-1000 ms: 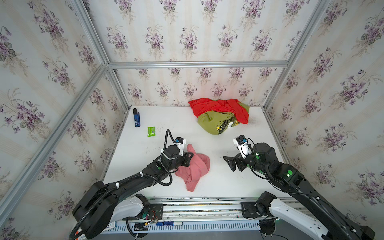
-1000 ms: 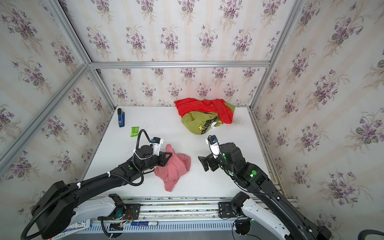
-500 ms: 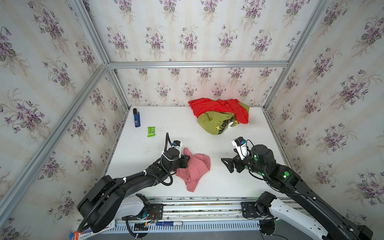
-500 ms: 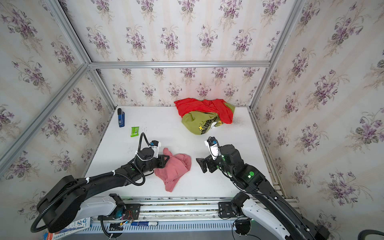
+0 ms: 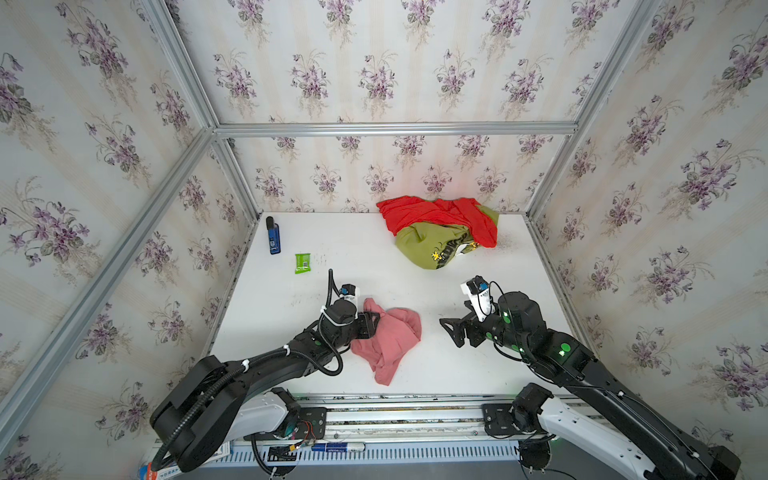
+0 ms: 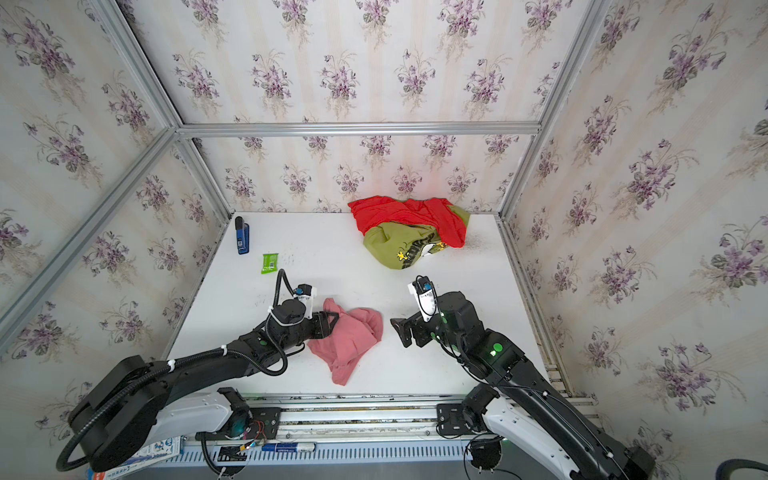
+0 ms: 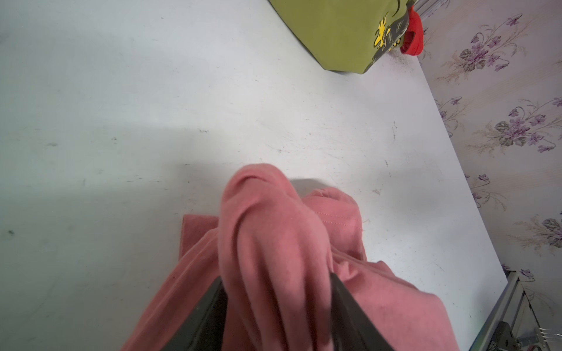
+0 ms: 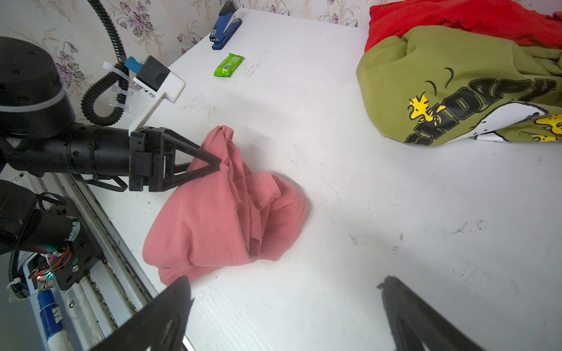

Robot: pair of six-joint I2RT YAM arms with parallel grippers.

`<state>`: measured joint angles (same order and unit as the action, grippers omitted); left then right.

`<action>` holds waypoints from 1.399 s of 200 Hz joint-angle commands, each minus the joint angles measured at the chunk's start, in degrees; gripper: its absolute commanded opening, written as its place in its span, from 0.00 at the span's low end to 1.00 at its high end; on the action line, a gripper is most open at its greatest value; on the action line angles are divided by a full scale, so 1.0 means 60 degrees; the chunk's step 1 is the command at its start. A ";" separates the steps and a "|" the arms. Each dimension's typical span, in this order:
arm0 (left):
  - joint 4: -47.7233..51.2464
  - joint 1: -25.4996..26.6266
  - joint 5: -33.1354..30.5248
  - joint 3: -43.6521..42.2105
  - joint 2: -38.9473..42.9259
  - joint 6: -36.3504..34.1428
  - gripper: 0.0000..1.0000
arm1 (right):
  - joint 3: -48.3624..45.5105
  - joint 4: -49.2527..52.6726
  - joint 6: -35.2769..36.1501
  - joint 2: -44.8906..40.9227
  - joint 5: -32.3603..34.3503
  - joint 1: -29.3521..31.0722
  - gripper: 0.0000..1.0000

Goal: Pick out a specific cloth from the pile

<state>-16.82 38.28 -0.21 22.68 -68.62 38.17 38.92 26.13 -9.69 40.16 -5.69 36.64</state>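
Note:
The salmon-pink cloth lies crumpled on the white table near the front, well apart from the pile at the back right. That pile is a bright red garment draped over an olive printed one. My left gripper is at the cloth's left edge. Its jaws stand apart, with a raised fold of the cloth loose between them. My right gripper hovers wide open to the right of the cloth, holding nothing.
A blue stapler and a green packet lie at the back left of the table. Papered walls close in three sides. A metal rail runs along the front edge.
The left gripper's jaws have parted from a tight pinch on the pink cloth. The right gripper has shifted slightly left, still open.

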 commanded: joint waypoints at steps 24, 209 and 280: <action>0.0560 -0.0008 -0.0839 -0.0001 0.0555 -0.0065 0.72 | 0.0095 -0.0337 -0.0067 0.0009 0.0055 0.0001 1.00; 0.0981 -0.0775 -0.7639 0.0406 0.3001 -0.4321 0.99 | -0.4006 -0.8407 0.4077 0.2145 0.5286 -0.1725 0.98; -0.3917 -0.4681 -0.2724 -0.1404 0.1508 -0.7759 0.95 | -0.4315 -1.6619 0.3551 0.8189 0.4298 -0.3958 1.00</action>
<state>-23.00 15.75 -26.55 16.97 -53.76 -0.67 11.22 -52.34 16.27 82.65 21.43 16.82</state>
